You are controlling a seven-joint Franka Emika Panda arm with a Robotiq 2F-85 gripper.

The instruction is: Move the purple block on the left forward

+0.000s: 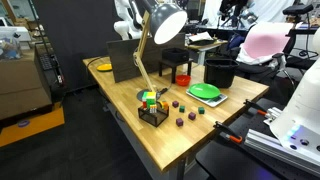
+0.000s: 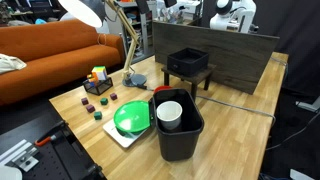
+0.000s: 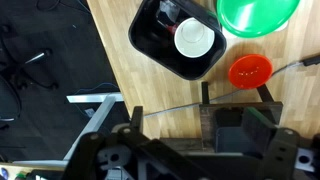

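Several small purple and green blocks lie on the wooden table near the lamp. One purple block (image 1: 179, 122) sits nearest the table's front edge, and it also shows in an exterior view (image 2: 88, 106). Another purple block (image 1: 175, 103) lies further in. My gripper (image 3: 198, 135) shows in the wrist view, as dark fingers at the bottom of the frame. It looks open and empty, high above the black stand (image 3: 240, 120), far from the blocks. No blocks appear in the wrist view.
A desk lamp (image 1: 160, 22) leans over a black caddy (image 1: 152, 110) of colourful items. A green plate (image 2: 131, 118), a black bin (image 2: 180, 140) holding a white cup (image 2: 170, 111), a red bowl (image 1: 182, 78) and a black stand (image 2: 205, 75) share the table.
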